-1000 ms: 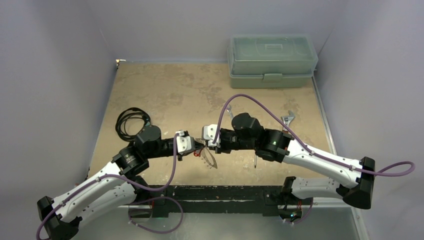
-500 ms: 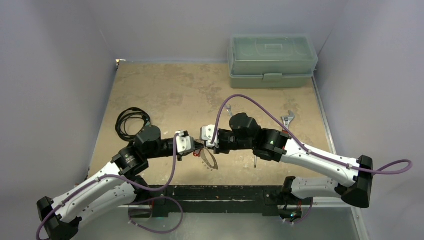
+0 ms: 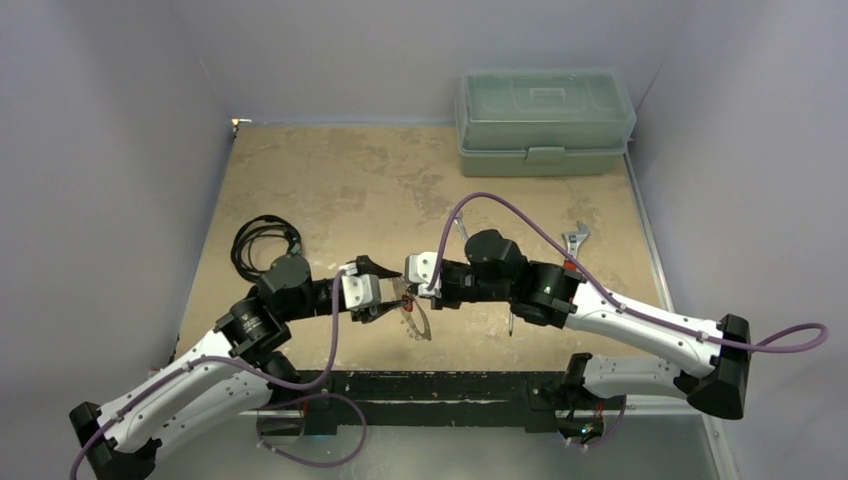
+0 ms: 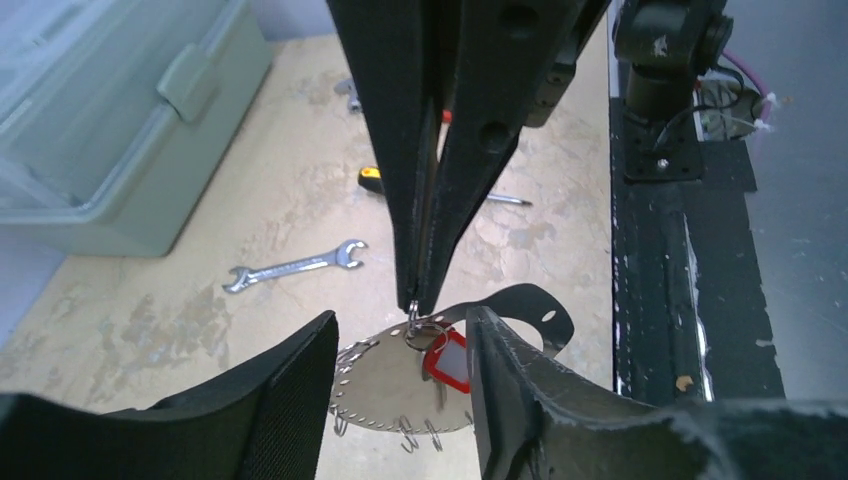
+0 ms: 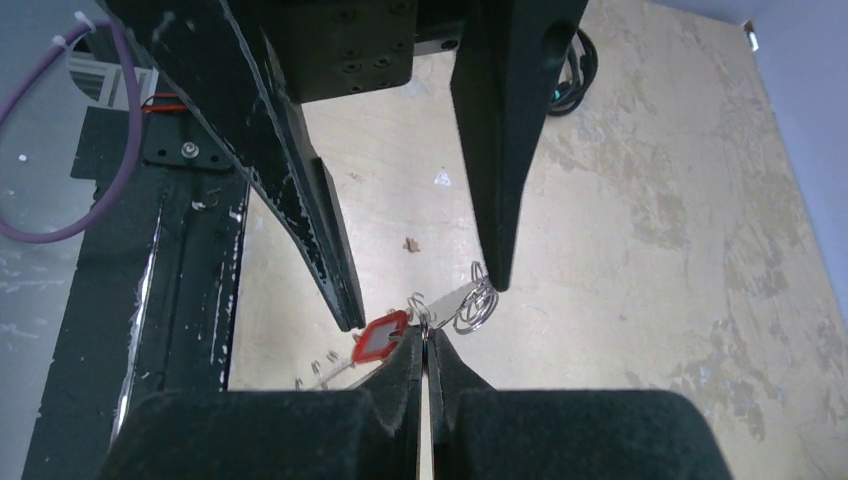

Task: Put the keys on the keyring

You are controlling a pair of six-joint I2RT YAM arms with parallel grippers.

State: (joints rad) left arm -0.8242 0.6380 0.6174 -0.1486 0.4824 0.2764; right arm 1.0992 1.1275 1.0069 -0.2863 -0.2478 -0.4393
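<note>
Keyring (image 4: 372, 342) — flat silvery plate with small holes along its edge

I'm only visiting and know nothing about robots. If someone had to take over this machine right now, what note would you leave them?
Left hand: open, holding nothing, one finger on each side of the red-tagged key.
Right hand: shut, pinching the keyring at its top edge, so the ring hangs below the fingertips.
Done: several small wire loops already fringe the ring.
Left: I cannot tell whether the red-tagged key is fully threaded on. Check that first, then probably set the ring down.
</note>
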